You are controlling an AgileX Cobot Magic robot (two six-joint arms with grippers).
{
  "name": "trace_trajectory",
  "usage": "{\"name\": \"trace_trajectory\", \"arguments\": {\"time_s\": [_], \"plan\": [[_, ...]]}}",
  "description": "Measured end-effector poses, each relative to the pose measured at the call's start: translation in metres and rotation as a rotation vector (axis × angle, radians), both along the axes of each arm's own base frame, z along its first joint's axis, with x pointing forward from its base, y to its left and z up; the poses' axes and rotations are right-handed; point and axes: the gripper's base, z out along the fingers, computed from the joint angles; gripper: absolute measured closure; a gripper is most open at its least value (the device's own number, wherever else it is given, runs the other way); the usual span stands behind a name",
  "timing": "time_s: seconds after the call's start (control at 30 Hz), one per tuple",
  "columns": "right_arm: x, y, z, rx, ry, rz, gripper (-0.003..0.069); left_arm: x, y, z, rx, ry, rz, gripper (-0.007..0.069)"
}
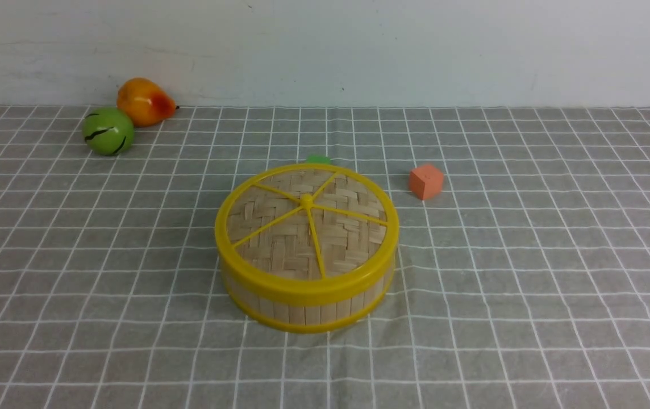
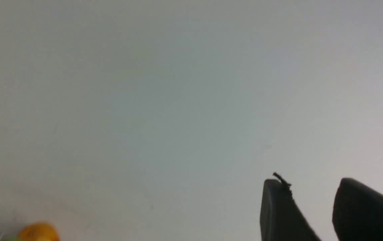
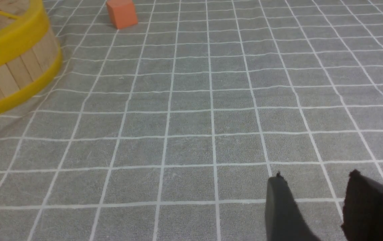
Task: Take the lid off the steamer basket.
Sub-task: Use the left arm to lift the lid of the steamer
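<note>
At cloth (image 1: 529, 295) centre: lid (image 1: 306, 218), woven bamboo disc, yellow rim and spokes, seated on slat-walled basket (image 1: 308, 309). Orange cube (image 1: 426, 181) near, right; glossy green ball (image 1: 107, 131) touching pear (image 1: 144, 101), far left. Left gripper (image 2: 312, 187), right gripper (image 3: 315, 180): fingers spread, empty.

A green thing (image 1: 317, 159) hides mostly behind the lid (image 1: 302, 238); the right wrist view's edge cuts the steamer basket (image 3: 10, 73).

Bare cloth (image 1: 529, 284) lies all round the steamer basket (image 1: 306, 304). An orange cube (image 1: 426, 181) stands near its far right, with perhaps something green (image 1: 317, 159) just behind.
</note>
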Motion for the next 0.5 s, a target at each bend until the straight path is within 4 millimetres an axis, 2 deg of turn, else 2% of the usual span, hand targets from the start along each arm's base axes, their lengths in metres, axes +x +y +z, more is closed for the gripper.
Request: {"name": "trace_trajectory", "arguments": {"time_s": [0.1, 0.13, 0.23, 0.27, 0.33, 0.37, 0.47, 0.5], "plan": [[0.000, 0.000, 0.000, 0.000, 0.000, 0.000, 0.0417, 0.025, -0.002, -0.015, -0.033, 0.115, -0.009, 0.0386], [0.000, 0.000, 0.000, 0.000, 0.000, 0.000, 0.0417, 0.042, -0.004, -0.025, -0.066, 0.200, -0.016, 0.0386], [0.000, 0.000, 0.000, 0.000, 0.000, 0.000, 0.0417, 0.074, -0.010, -0.031, -0.026, 0.371, -0.032, 0.0387], [0.000, 0.000, 0.000, 0.000, 0.000, 0.000, 0.0417, 0.078, -0.011, -0.030, -0.012, 0.394, -0.036, 0.0389], [0.000, 0.000, 0.000, 0.000, 0.000, 0.000, 0.0417, 0.100, -0.020, -0.018, 0.105, 0.515, -0.050, 0.0419], [0.000, 0.000, 0.000, 0.000, 0.000, 0.000, 0.0417, 0.100, -0.020, -0.018, 0.105, 0.515, -0.050, 0.0419], [0.000, 0.000, 0.000, 0.000, 0.000, 0.000, 0.0416, 0.135, -0.042, 0.001, 0.272, 0.688, -0.067, 0.0547], [0.000, 0.000, 0.000, 0.000, 0.000, 0.000, 0.0416, 0.139, -0.045, 0.003, 0.289, 0.702, -0.070, 0.0566]]}}
